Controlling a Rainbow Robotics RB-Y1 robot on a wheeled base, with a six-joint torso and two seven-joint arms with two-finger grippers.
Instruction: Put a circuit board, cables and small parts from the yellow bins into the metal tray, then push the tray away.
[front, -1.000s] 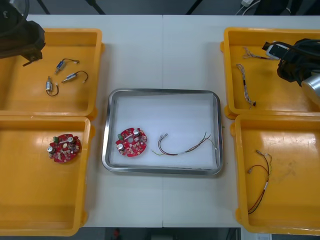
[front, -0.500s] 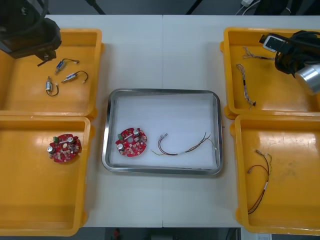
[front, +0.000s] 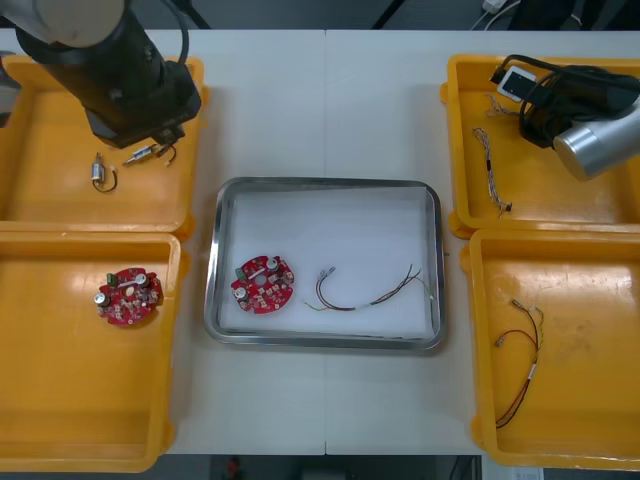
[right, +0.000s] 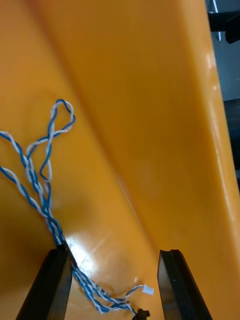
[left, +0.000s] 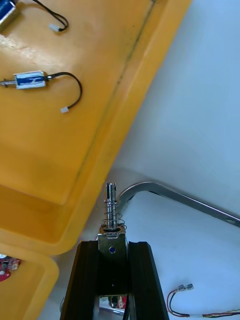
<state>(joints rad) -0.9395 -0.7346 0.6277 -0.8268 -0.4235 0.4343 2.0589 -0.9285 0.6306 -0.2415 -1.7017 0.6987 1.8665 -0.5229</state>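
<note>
My left gripper (left: 112, 246) is shut on a small metal part (left: 112, 210) with a spring and pin. It hangs over the rim of the far-left yellow bin (left: 60, 150), near a corner of the metal tray (left: 155, 188). In the front view the left arm (front: 120, 70) covers that bin's right side. The tray (front: 224, 262) holds a red circuit board (front: 263, 283) and a red and yellow cable (front: 370, 292). My right gripper (right: 114, 255) stands open low in the far-right bin (front: 560, 190). A twisted blue and white cable (right: 42, 195) runs past its left finger (right: 52, 285).
Three small metal parts (front: 100, 172) (front: 150, 152) lie in the far-left bin. Another red circuit board (front: 128, 295) sits in the near-left bin. Blue and white cables (front: 490, 170) lie in the far-right bin, and a red and yellow cable (front: 520, 360) lies in the near-right bin.
The left arm has swung right across the far-left bin toward the tray. The right arm has shifted left along its bin.
</note>
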